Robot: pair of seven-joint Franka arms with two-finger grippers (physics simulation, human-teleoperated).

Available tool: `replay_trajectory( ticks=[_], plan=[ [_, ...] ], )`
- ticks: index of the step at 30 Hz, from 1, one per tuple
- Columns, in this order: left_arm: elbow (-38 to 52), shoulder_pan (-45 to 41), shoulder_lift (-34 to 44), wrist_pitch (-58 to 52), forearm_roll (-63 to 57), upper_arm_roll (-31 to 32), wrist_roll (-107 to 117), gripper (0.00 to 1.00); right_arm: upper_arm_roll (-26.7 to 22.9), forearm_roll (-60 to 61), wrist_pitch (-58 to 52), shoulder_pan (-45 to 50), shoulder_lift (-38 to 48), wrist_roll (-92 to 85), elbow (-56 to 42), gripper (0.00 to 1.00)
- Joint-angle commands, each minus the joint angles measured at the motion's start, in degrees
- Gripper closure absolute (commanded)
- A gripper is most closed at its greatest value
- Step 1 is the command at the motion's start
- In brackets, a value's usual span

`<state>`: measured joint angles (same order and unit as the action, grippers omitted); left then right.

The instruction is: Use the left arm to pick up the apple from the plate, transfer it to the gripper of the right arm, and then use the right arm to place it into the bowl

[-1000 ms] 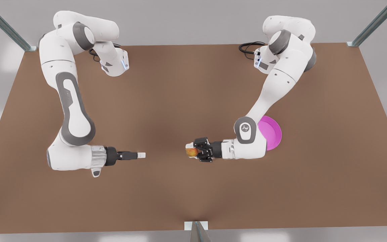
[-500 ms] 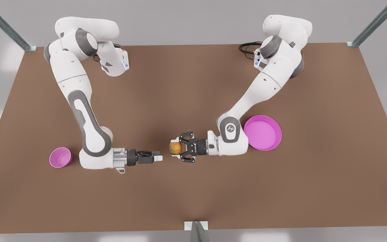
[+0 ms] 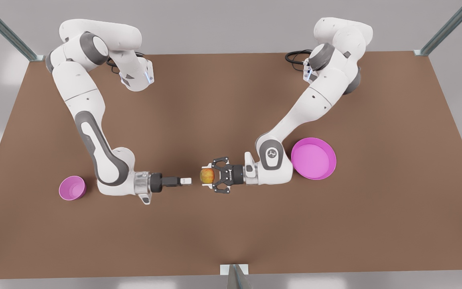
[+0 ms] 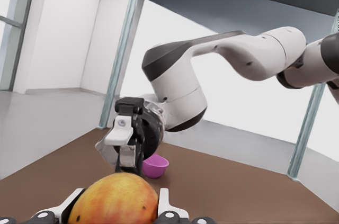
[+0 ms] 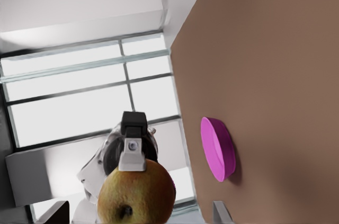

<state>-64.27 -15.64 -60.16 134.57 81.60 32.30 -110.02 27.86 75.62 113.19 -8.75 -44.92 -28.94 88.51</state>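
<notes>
The red-orange and yellow apple [image 3: 207, 176] hangs above the table's middle, with my left gripper [image 3: 205, 176] shut on it and pointing toward the front view's left. In the left wrist view the apple [image 4: 114, 200] sits between the pale fingertips [image 4: 163, 204]. My right gripper [image 3: 187, 181] faces it from the front view's left, open, a small gap short of the apple. In the right wrist view the apple [image 5: 136, 192] is straight ahead. The magenta plate [image 3: 313, 158] lies bare behind the left arm's wrist. The small pink bowl [image 3: 71, 188] stands by the right arm's wrist.
The brown table [image 3: 231, 241] spreads wide around both arms. A metal post bracket [image 3: 234, 273] stands at the near edge's middle, and frame posts [image 3: 435, 40] rise at the far corners. The plate [image 5: 217, 150] and the bowl [image 4: 155, 166] also appear in the wrist views.
Both grippers have closed in on each other over the table's middle. The left arm carried the apple toward the front view's left, uncovering the plate; the right arm's move uncovered the bowl.
</notes>
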Motion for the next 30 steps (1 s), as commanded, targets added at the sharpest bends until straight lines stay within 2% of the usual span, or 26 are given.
replay_trajectory(
  ticks=[1,10,14,15,16,17,18,20,23,26,27,28,30],
  plan=[
    [0.20,-0.18,-0.14,-0.09,0.22,0.05,-14.08,0.29,0.09,0.31,0.10,1.10,-0.16,-22.57,-1.15,0.00],
    [0.46,-0.44,-0.23,-0.01,0.22,0.05,-14.08,0.28,-0.09,0.76,8.28,6.29,-1.31,-20.02,-2.21,0.00],
    [0.46,-0.62,-0.23,0.61,0.22,0.05,-14.08,0.28,0.09,2.33,8.63,7.17,-1.22,-20.19,-2.21,0.00],
    [0.46,-0.62,-0.23,0.61,0.22,0.05,-14.08,0.28,0.09,2.78,8.63,7.52,-1.13,-20.19,-2.21,0.03],
    [0.46,-0.62,-0.23,0.61,0.22,0.05,-13.99,0.28,0.09,2.78,8.63,7.52,-1.13,-20.19,-2.21,0.16],
    [0.46,-0.62,-0.23,0.61,0.22,0.05,-13.99,0.28,0.09,2.78,8.72,7.52,-1.04,-20.19,-2.29,0.26],
    [0.46,-0.62,-0.23,0.61,0.22,0.05,-14.08,0.28,0.09,2.78,8.72,7.52,-1.04,-20.19,-2.29,0.31],
    [0.46,-0.62,-0.23,0.61,0.22,0.05,-14.08,0.28,0.09,2.78,8.72,7.52,-1.04,-20.19,-2.29,0.36],
    [0.46,-0.62,-0.23,0.61,0.22,-0.04,-14.08,0.28,0.09,2.78,8.72,7.52,-1.04,-20.19,-2.29,0.36],
    [0.46,-0.62,-0.23,0.61,0.22,-0.04,-14.08,0.24,-0.09,2.69,8.63,7.17,-1.13,-20.46,-1.85,0.36],
    [0.46,-0.53,-0.23,0.61,0.22,-0.04,-13.99,0.18,-0.17,2.69,8.63,7.17,-1.13,-20.72,-1.77,0.36],
    [0.46,-0.53,-0.23,0.61,0.22,-0.04,-13.99,0.02,-0.52,2.60,8.63,7.17,-1.13,-20.81,-1.77,0.36],
    [0.46,-0.44,-0.23,0.61,0.22,-0.04,-13.90,0.01,-0.79,2.34,8.63,6.99,-1.04,-20.90,-1.50,0.36]
  ],
)
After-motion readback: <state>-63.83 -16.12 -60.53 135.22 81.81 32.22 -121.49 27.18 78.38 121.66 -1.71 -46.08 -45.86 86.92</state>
